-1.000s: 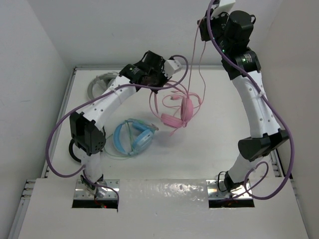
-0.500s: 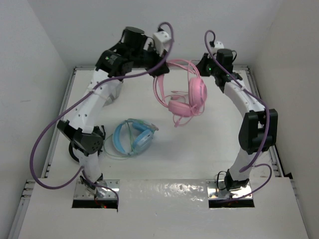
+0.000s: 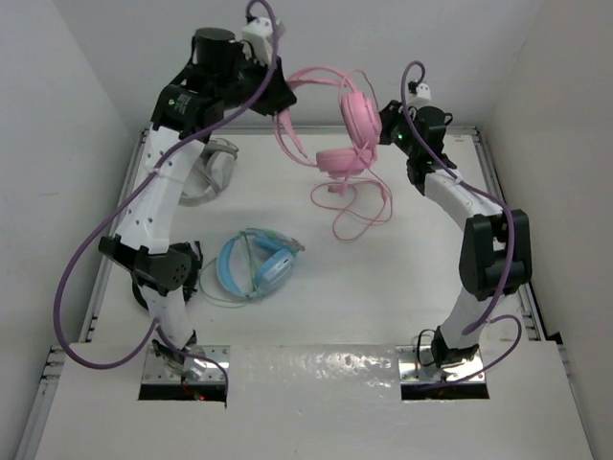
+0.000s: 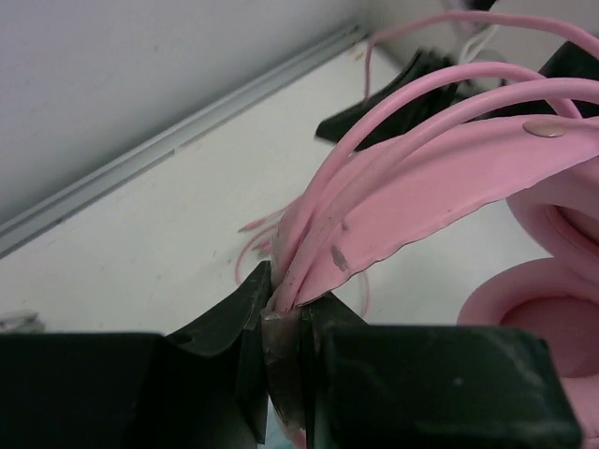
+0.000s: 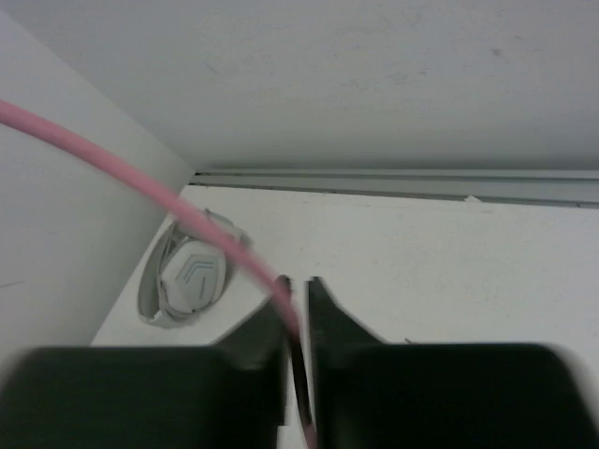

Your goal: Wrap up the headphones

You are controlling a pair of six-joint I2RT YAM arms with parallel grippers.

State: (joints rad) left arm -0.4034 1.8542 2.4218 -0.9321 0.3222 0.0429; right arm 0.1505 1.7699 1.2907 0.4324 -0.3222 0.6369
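My left gripper (image 4: 285, 313) is clamped on the headband (image 4: 440, 178) of the pink headphones (image 3: 356, 113), with a few thin pink strands pinched in alongside it. It holds them up in the air over the far edge of the tabletop (image 3: 383, 287). My right gripper (image 5: 298, 309) is slightly open around the cable (image 3: 362, 206), just beside the ear cups on their right side.

I judge the wrap to be partly done at best. Some strands lie along the band at my left jaws, but loose loops of cable hang below the cups and trail down toward the tabletop, and I cannot see where the plug is. What is left is to draw that slack up, lay it round the band or cups in tidy turns, and set the bundle down.

The light-blue headphones (image 3: 257, 264) lie toward the near left of the tabletop, well apart from the hanging loops. The grey headphones (image 3: 206, 171) sit in the far left corner under my left arm. Neither blocks me, but the dangling loops could snag on my right arm
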